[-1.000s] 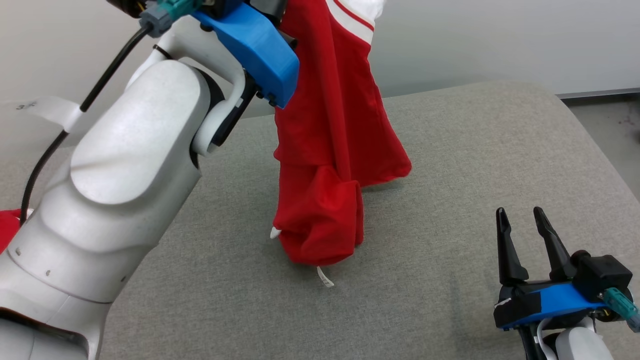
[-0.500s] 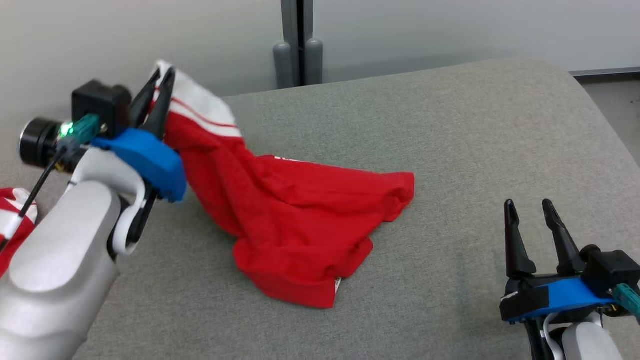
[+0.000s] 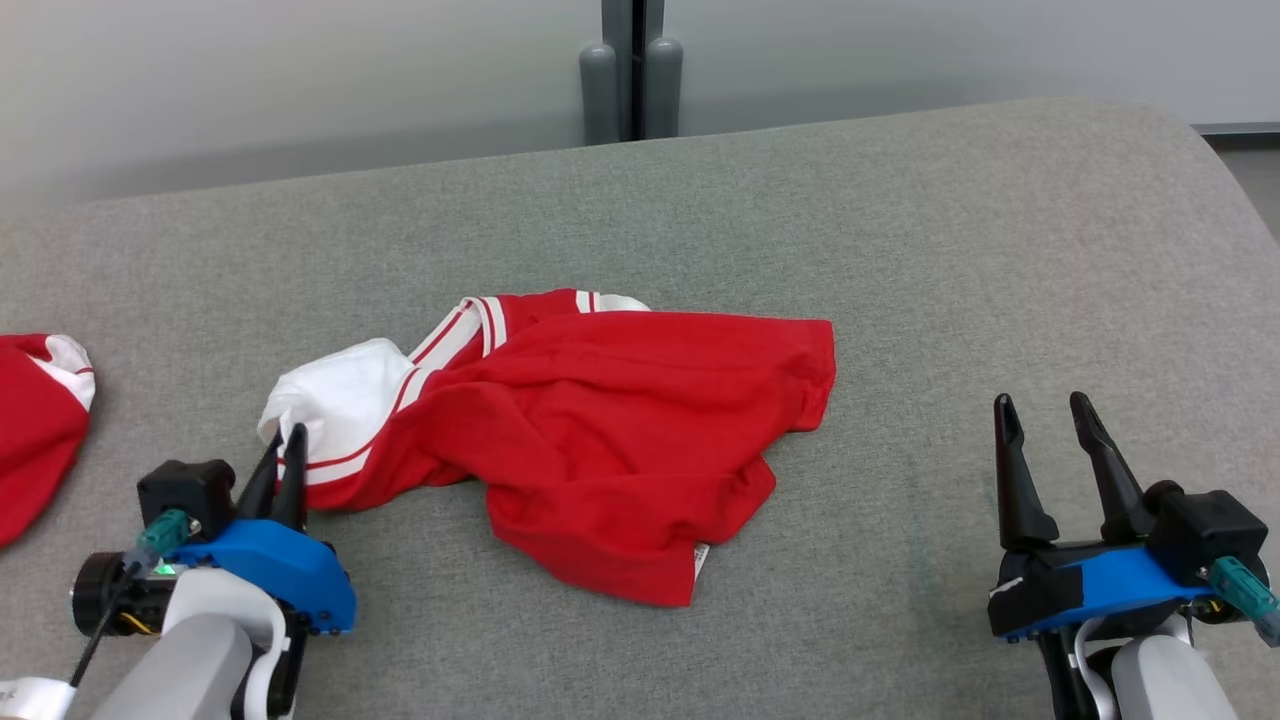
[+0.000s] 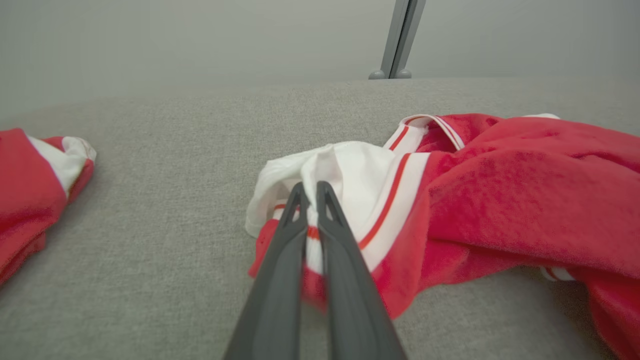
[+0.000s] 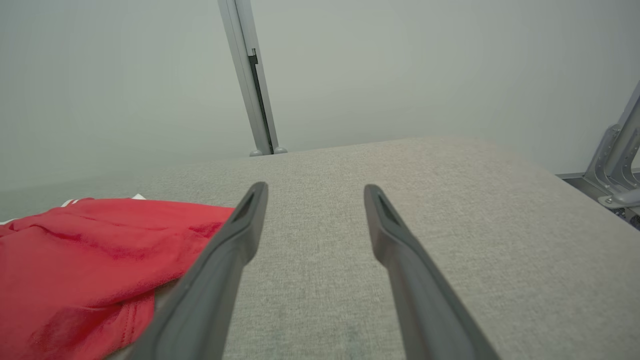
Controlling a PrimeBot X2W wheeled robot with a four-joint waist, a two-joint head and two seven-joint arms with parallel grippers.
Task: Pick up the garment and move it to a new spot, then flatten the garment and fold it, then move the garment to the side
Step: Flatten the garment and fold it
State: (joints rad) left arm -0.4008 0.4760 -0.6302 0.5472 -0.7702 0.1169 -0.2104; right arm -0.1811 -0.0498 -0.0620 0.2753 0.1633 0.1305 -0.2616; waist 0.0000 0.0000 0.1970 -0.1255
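The garment (image 3: pixel 620 420) is a red shirt with white, red-striped sleeves, lying crumpled on the grey surface (image 3: pixel 900 250) near its middle. My left gripper (image 3: pixel 284 440) sits low at the lower left, shut on the white sleeve end. In the left wrist view the fingers (image 4: pixel 295 220) pinch the white and red cloth of the garment (image 4: pixel 500 195) between them. My right gripper (image 3: pixel 1045 415) rests open at the lower right, apart from the cloth, with nothing between its fingers. The right wrist view has the garment (image 5: pixel 75 250) at the left of my right gripper (image 5: pixel 312 192).
A second red and white garment (image 3: pixel 35 420) lies at the surface's left edge, also seen as a red heap (image 4: pixel 30 185) in the left wrist view. A grey post (image 3: pixel 630 70) stands behind the surface's far edge. The surface rounds off at the right, above the floor.
My left arm came down from high up to the lower left, laying the hanging garment onto the surface, still pinching the sleeve. The head camera shifted. The right gripper stayed put.
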